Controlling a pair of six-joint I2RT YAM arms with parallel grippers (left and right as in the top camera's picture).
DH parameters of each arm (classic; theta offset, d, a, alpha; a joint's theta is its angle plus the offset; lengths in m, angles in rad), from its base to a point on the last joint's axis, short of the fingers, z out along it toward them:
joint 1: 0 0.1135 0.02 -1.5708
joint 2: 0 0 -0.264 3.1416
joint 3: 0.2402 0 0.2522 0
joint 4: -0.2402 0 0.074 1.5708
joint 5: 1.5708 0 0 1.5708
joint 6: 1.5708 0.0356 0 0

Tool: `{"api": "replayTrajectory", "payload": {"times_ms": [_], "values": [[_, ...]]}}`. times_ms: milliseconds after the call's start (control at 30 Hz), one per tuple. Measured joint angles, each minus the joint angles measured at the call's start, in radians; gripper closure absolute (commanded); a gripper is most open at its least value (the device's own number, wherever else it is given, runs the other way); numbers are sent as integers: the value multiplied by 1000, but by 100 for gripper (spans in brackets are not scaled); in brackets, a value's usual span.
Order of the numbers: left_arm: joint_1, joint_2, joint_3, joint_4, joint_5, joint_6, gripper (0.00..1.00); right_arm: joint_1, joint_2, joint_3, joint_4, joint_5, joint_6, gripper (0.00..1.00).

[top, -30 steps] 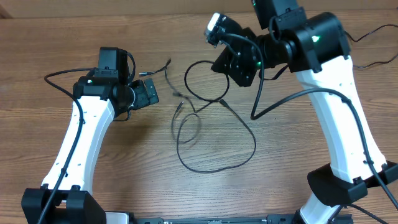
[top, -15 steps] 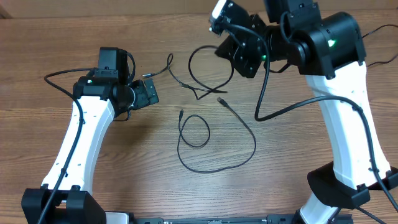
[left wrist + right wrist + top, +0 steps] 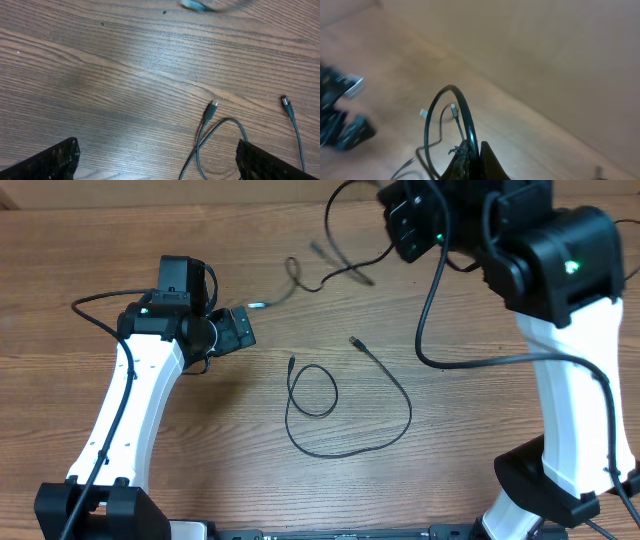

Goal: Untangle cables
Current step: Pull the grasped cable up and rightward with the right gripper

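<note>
Overhead, nearest the robot's base, the loose cable (image 3: 410,415) is lying flat on the wooden table (image 3: 230,470). It is curling into a small loop on its left, then sweeping round in a wide arc. One plug (image 3: 290,362) is pointing away from the base and the other (image 3: 354,340) is resting farther out to the right. Neither arm is touching it.

Just beyond and to the left, the left gripper (image 3: 248,328) is hanging over bare wood, apart from that cable. In the left wrist view its fingers (image 3: 55,160) are standing wide apart with nothing between them, and both plugs are showing ahead on the wood.

Farthest out, near the table's back edge, the second cable (image 3: 340,272) is dangling in the air, blurred, clear of the one on the table.

In the right wrist view the right gripper (image 3: 471,150) is pinching this second cable between closed fingers. A tall loop is rising from the grip and the strand ends are trailing down towards the table.
</note>
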Motion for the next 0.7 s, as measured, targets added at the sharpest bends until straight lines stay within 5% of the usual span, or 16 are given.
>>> {"api": "replayTrajectory", "payload": {"times_ms": [300,700], "values": [[0,0,0,0,0,0,0,-24,0,111,0,316,39,96],[0,0,0,0,0,0,0,-207,0,111,-103,397,84,96]]}}
